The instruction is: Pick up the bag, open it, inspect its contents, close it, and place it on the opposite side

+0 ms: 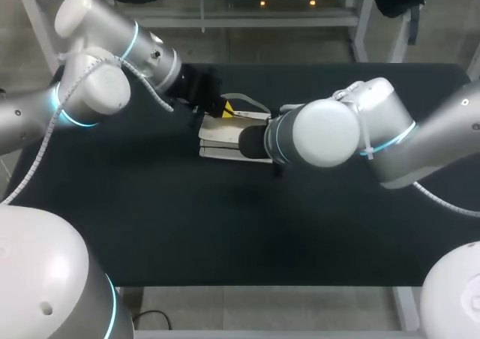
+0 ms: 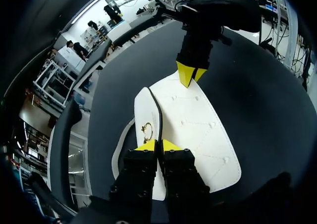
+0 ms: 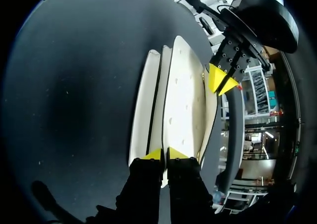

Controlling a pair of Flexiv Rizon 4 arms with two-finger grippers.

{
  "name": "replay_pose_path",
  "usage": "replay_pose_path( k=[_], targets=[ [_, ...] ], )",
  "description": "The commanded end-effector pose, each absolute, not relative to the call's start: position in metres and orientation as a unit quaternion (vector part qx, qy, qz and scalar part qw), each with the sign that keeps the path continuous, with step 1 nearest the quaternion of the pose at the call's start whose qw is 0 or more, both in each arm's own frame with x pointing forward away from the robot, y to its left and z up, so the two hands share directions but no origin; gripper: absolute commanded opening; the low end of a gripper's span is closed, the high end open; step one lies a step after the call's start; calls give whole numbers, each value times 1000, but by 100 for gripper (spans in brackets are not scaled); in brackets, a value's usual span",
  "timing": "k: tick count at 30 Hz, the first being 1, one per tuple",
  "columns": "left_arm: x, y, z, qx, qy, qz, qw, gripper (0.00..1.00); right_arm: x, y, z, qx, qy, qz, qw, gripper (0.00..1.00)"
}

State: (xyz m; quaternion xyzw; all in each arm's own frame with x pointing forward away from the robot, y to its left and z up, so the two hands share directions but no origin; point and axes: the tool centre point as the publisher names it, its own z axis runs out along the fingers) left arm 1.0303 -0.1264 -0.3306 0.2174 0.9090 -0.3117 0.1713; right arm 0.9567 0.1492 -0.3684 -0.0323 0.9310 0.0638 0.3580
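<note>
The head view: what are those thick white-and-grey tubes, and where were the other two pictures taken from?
Those tubes are two robot arms, seen by a camera above and behind the robot. They reach in from either side over a black table. The other two pictures come from small cameras on the arms' wrists, each looking out along its own fingers.

Each arm ends in a gripper: two black fingers with yellow tips. On the table is a white bag with stitched seams and a gold ring clasp. It appears to stand on edge, its panels spread apart. The left gripper is pinched shut on one end of the bag. The right gripper is pinched shut on the opposite end. Each wrist picture also shows the other arm's gripper at the far end of the bag.
</note>
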Motion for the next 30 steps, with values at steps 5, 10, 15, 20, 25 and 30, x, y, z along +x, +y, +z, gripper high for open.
replay_pose_path(
  k=[5, 10, 15, 20, 25, 30],
  targets=[
    [1060, -116, -322, 196, 917, -323, 124, 0, 953, 145, -372, -33, 931, 64, 358, 0],
    [1063, -115, -320, 193, 919, -324, 120, 0, 953, 145, -372, -33, 931, 64, 358, 0],
    [1056, -119, -324, 203, 918, -314, 131, 0, 953, 145, -372, -33, 931, 64, 358, 0],
    [1043, -121, -326, 221, 912, -297, 177, 46, 953, 145, -372, -33, 931, 64, 358, 0],
    [1034, -122, -330, 223, 902, -307, 204, 99, 953, 145, -372, -33, 931, 64, 358, 0],
    [1041, -126, -339, 200, 902, -313, 221, 100, 953, 145, -372, -33, 931, 64, 358, 0]
  ],
)
